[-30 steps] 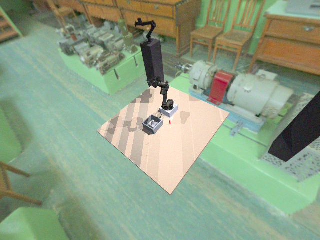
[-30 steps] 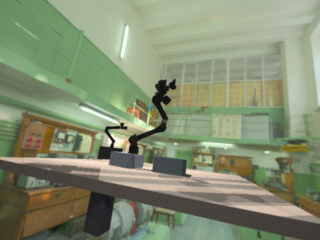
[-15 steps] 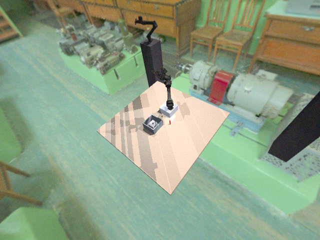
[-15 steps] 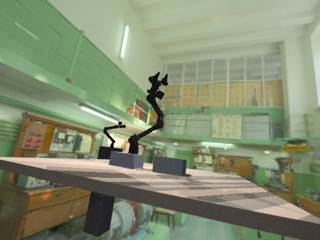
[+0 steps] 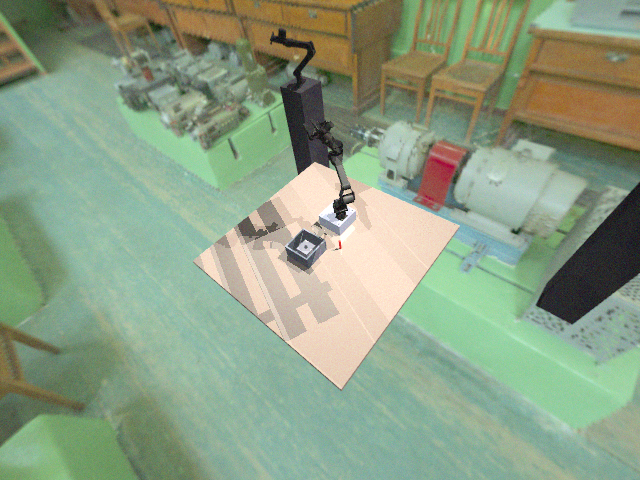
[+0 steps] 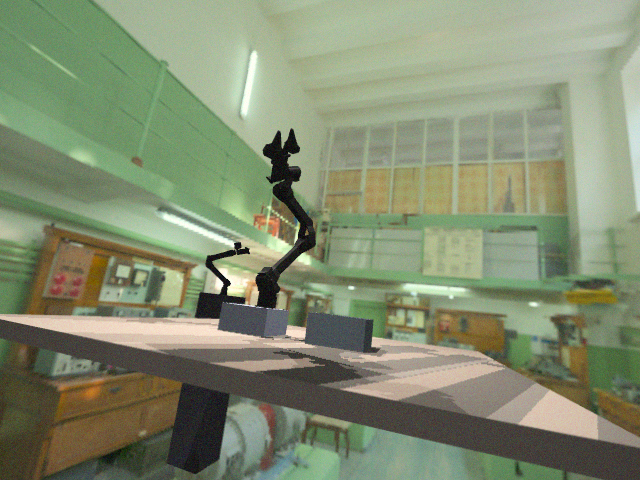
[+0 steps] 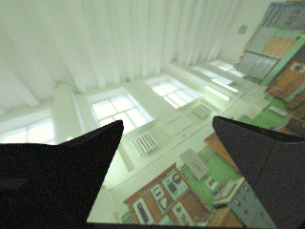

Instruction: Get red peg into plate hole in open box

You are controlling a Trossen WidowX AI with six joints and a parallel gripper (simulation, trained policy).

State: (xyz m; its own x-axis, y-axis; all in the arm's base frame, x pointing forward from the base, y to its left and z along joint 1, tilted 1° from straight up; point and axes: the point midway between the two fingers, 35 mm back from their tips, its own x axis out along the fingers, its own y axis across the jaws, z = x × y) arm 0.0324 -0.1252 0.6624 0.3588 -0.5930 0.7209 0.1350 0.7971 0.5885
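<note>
Red peg [image 5: 340, 244]: one, small and slender, outside the open box [image 5: 312, 254] [image 6: 338, 331], on the bench [image 5: 382, 289] [image 6: 155, 335], near the box and well apart from its walls. Whether it stands or lies, we cannot tell.

Handling, in our judgement: light, stiff, not fragile; smooth enough, perhaps, to slip or turn if pinched off-centre. We would take hold across its sides, towards the end that stays uppermost, leaving the lower end free for the hole in the plate [image 5: 309, 244] at the bottom of the box.

Jaws [image 5: 318, 129] [image 6: 284, 139]: one pair, released, spread wide, nothing between them. They point upward, high above the box and well apart from the peg, which the wrist view does not show. Next, we judge, the arm must fold down and turn the jaws towards the bench on the peg's side of the box.
</note>
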